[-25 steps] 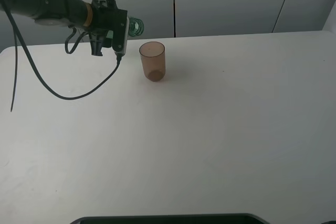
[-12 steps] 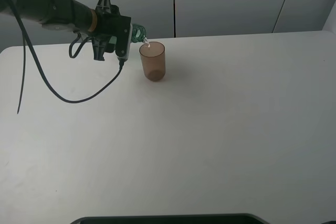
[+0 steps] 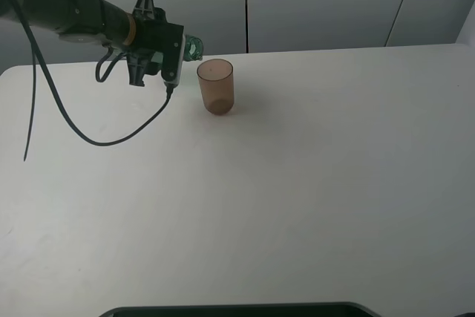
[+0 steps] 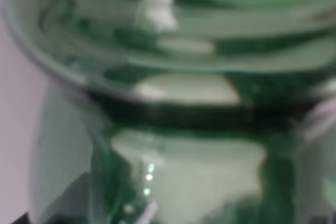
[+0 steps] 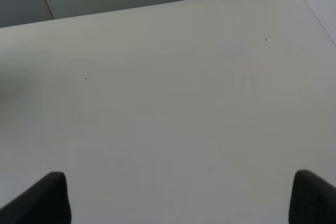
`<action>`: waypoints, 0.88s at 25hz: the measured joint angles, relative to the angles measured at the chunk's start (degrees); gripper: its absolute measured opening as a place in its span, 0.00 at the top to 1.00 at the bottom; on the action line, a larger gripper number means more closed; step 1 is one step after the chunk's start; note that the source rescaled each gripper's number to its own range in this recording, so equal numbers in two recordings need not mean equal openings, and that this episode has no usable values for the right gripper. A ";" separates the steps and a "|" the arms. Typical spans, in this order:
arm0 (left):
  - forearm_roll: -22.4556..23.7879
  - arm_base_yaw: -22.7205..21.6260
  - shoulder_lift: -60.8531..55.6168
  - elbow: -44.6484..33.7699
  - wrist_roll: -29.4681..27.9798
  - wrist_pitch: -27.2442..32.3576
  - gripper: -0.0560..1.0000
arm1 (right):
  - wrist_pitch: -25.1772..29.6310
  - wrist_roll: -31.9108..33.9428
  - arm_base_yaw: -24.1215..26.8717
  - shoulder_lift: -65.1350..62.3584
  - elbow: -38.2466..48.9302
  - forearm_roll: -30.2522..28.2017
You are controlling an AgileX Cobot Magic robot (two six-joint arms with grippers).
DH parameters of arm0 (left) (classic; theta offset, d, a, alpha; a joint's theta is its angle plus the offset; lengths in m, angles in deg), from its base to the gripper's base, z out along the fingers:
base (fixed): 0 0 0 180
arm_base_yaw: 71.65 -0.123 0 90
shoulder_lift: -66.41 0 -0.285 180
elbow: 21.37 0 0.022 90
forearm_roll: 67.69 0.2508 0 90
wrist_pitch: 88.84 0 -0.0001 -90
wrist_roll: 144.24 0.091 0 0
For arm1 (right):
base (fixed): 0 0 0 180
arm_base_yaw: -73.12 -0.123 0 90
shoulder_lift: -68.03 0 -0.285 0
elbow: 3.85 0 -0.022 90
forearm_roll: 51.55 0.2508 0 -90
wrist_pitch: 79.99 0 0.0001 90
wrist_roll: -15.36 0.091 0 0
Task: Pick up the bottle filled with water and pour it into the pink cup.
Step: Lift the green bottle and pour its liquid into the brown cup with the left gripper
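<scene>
1. The left end effector (image 3: 178, 51) is at 10 o'clock in the high view, raised above the white counter (image 3: 297, 183). It is clamped on the bottle (image 3: 194, 47).
2. Only the bottle's green neck and open mouth show past the end effector. The bottle lies tipped close to level, with its mouth pointing toward 3 o'clock.
3. The bottle's mouth sits at 10 o'clock from the rim of the pink cup (image 3: 215, 87). It is near the rim but not touching it.
4. The pink cup stands upright on the counter at about 11 o'clock from the counter's middle. How full it is cannot be told.
5. In the left wrist view the bottle (image 4: 184, 129) fills nearly everything as blurred green ridges and glints.
6. A black cable (image 3: 111, 135) hangs in a loop from the left arm (image 3: 67, 9) down to the counter, at 9 o'clock from the cup.
7. The right end effector (image 5: 178, 200) has its two dark fingertips (image 5: 47, 198) wide apart, with bare counter (image 5: 157, 77) between them and nothing held.
</scene>
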 joint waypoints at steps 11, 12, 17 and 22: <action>0.00 0.25 0.00 0.00 0.00 2.48 0.94 | 0.00 0.00 0.00 0.00 0.00 0.00; 0.00 0.25 0.00 0.00 0.00 2.60 0.94 | 0.00 0.00 0.00 0.00 0.00 0.00; -0.10 0.35 0.00 0.00 0.00 2.60 0.94 | 0.00 0.00 0.00 0.00 0.00 0.00; -0.10 0.35 0.00 0.00 0.00 2.60 0.94 | 0.00 0.00 0.00 0.00 0.00 0.00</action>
